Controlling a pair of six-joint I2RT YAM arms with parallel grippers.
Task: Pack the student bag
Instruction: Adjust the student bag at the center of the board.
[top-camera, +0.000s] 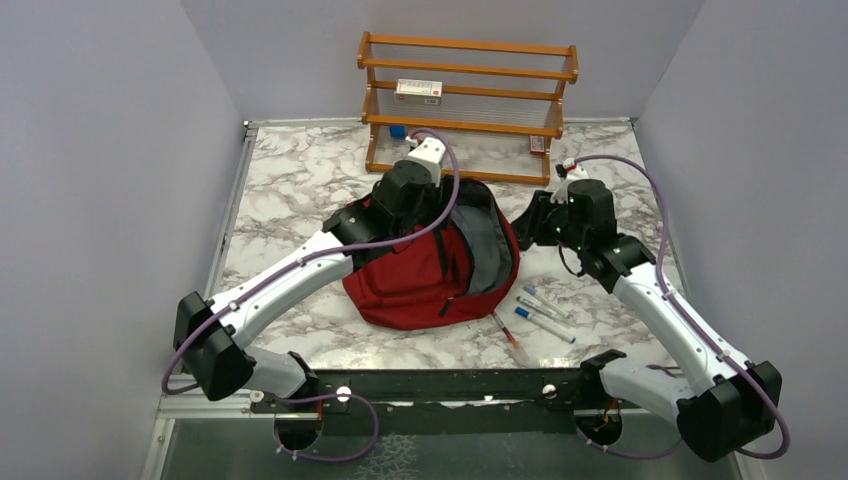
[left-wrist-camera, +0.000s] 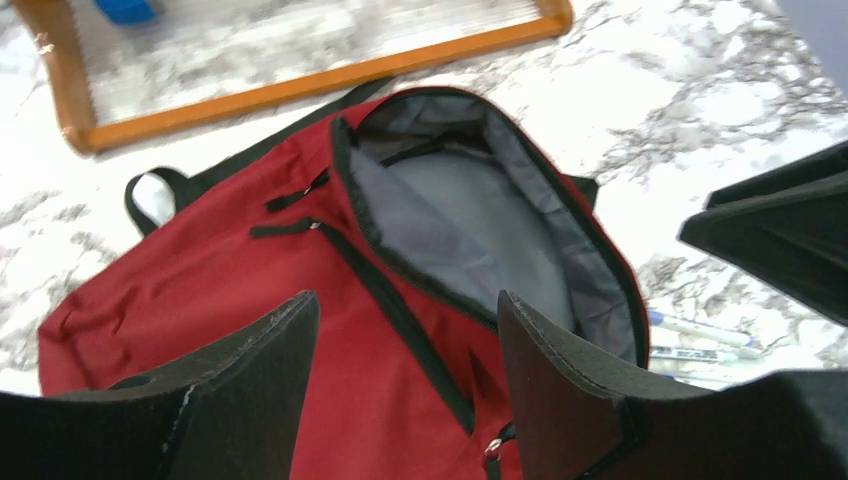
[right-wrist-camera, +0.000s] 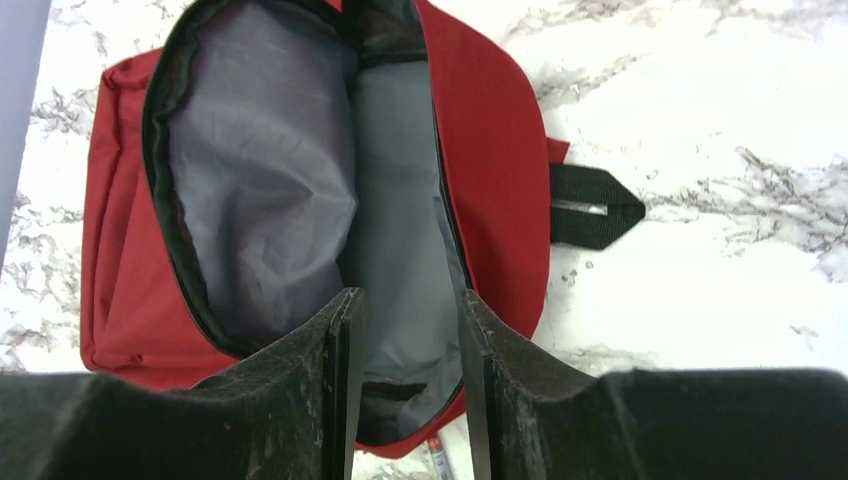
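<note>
marble table (top-camera: 300, 180), student bag (top-camera: 410, 290) beneath both parted jaws

I can't read a single word or number on any of my feeds. The small white box (top-camera: 418, 91) on the wooden rack (top-camera: 467, 70) carries a red patch and some dark print, but it is too small for me to make out. The pens (top-camera: 545, 318) lying on the marble table (top-camera: 300, 180) show dark marks along their barrels. These are only smudges from overhead and blurred in the left wrist view.
</note>
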